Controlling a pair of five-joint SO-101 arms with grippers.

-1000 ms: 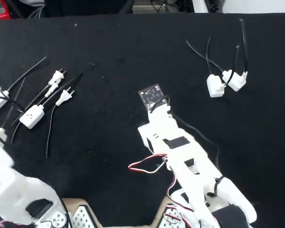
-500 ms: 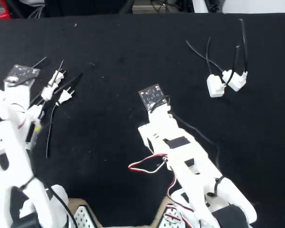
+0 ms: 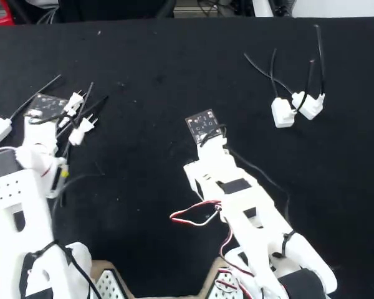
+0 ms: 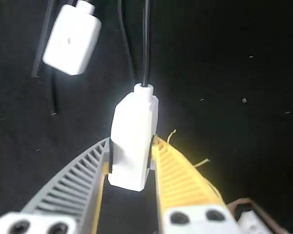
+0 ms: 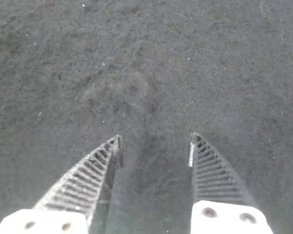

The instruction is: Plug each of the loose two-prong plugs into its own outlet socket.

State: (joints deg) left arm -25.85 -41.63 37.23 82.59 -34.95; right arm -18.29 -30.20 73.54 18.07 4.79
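While left tool (image 4: 131, 142) clamps white socket (image 4: 134, 122), second socket (image 4: 71, 39) lies apart.

Bright, even light over the black table (image 3: 174, 62) — the white socket block (image 4: 132, 136) glares, washed out

No text, label, number or sign is legible to us in any view. The dark board on the left arm's wrist (image 3: 45, 107) and the dark board on the right arm's wrist (image 3: 202, 126) each carry pale specks. These are too small for us to tell whether they are print.
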